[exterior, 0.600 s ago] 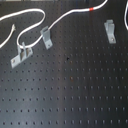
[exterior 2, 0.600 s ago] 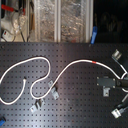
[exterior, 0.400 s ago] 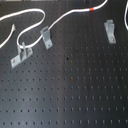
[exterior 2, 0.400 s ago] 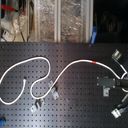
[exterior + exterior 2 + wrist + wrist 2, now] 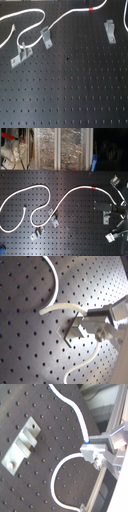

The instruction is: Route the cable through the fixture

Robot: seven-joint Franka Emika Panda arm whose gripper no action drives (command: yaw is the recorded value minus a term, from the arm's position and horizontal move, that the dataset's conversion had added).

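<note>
Your cable [image 5: 65, 200] lies in loose curves across the far half of the table [image 5: 75, 95], its red band [image 5: 91, 9] far right in the first exterior view; it looks light and floppy, so take it near an end; whether the fingers [image 5: 90, 326] pinch it, I cannot tell; the brackets [image 5: 45, 36] leave open room nearer you.

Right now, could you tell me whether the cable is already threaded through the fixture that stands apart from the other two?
Not threaded. In the first exterior view, the cable runs behind that fixture, whose slot shows no cord.
</note>
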